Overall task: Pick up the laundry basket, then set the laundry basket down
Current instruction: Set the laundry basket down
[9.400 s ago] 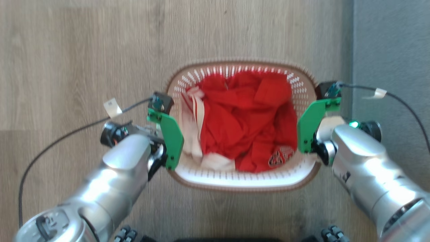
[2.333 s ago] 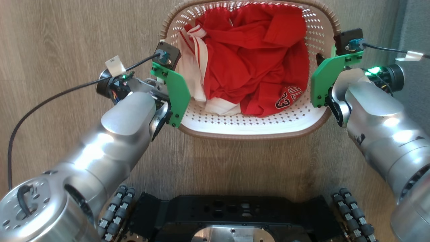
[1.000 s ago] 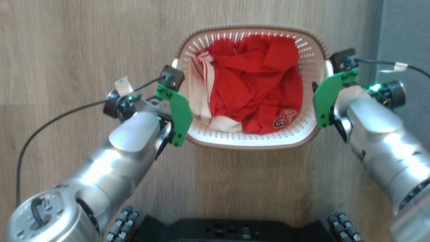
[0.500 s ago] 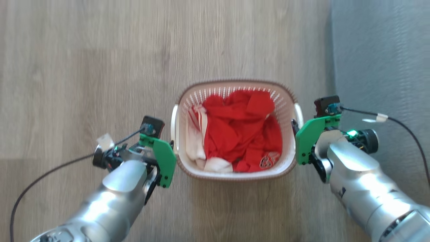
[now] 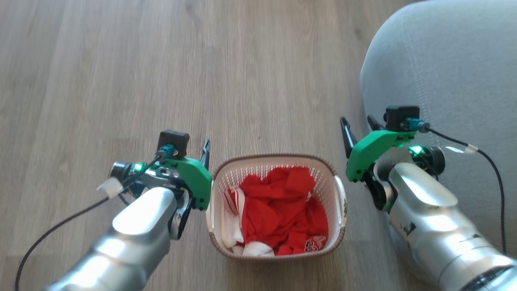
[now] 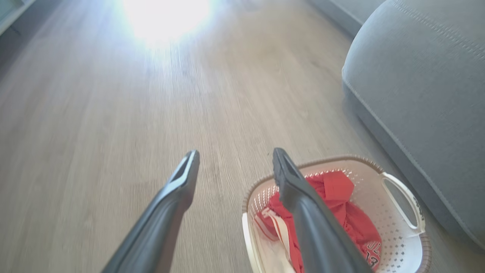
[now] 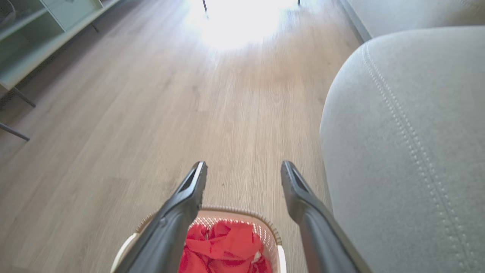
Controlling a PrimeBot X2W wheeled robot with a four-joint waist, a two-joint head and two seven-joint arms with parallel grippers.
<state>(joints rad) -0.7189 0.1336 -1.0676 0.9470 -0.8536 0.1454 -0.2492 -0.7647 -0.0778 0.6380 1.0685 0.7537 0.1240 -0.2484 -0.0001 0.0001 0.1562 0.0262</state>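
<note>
The laundry basket [image 5: 278, 156] stands on the wood floor, white and perforated with a brown rim, holding red and white clothes. Its white side handle [image 6: 402, 198] hangs free. My left gripper [image 5: 204, 150] hovers above and just left of the basket, open and empty; its wrist view looks past the gripper [image 6: 235, 153] onto the basket [image 6: 330, 158] at lower right. My right gripper [image 5: 358, 126] is raised to the basket's right, open and empty. Below that gripper [image 7: 244, 165], the basket rim [image 7: 235, 211] shows between its fingers.
A large grey upholstered seat [image 5: 448, 60] fills the right side, close to the basket and my right arm; it also shows as the seat [image 6: 420, 87] and the seat [image 7: 409, 132]. A low shelf unit [image 7: 45, 26] stands far left. Open floor [image 5: 121, 72] lies ahead and left.
The head camera has risen and tilted forward, so the basket looks smaller and lower. Both grippers have lifted off the basket's handles and now point forward above it.
</note>
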